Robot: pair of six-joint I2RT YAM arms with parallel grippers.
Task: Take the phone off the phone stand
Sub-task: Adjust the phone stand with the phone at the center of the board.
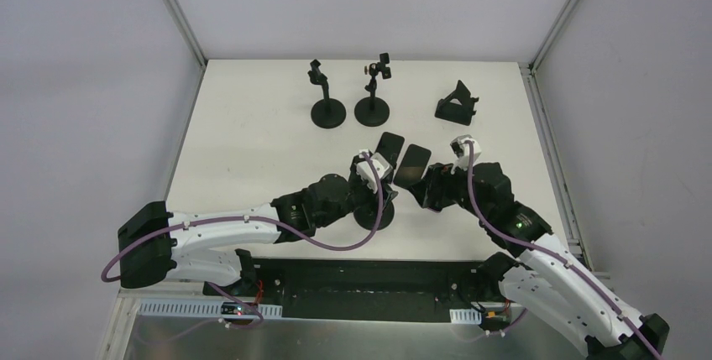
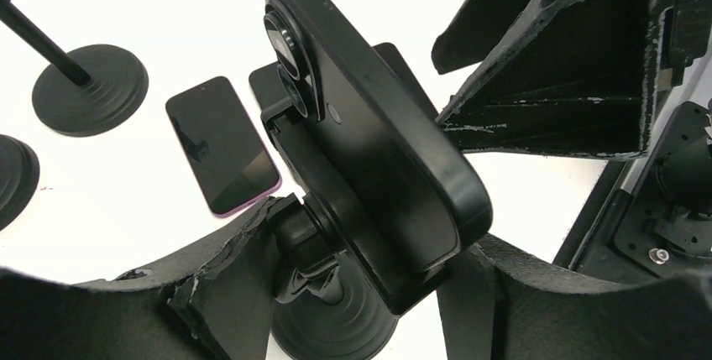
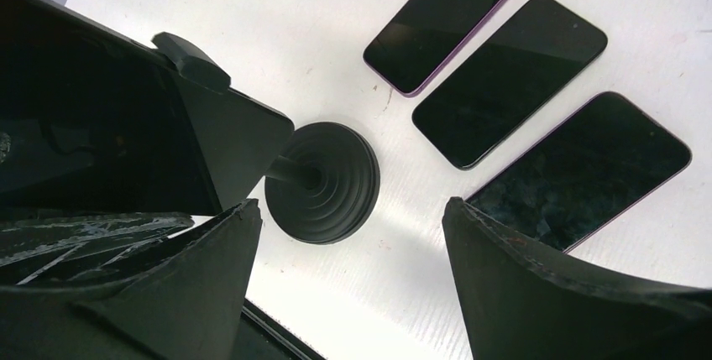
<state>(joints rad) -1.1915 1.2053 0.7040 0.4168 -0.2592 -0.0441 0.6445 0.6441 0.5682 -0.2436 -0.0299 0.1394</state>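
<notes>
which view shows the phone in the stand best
Left wrist: the phone fills the frame, back and lenses clear, seated in the stand. Right wrist shows only its dark face at the left edge; from above the arms hide it.

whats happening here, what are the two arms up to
The left gripper has its jaws on either side of the black phone clamped in the phone stand, placed to pull it off; whether they grip it yet is unclear. The right gripper hovers open beside the stand's base, holding nothing. Three other phones lie flat on the table.
</notes>
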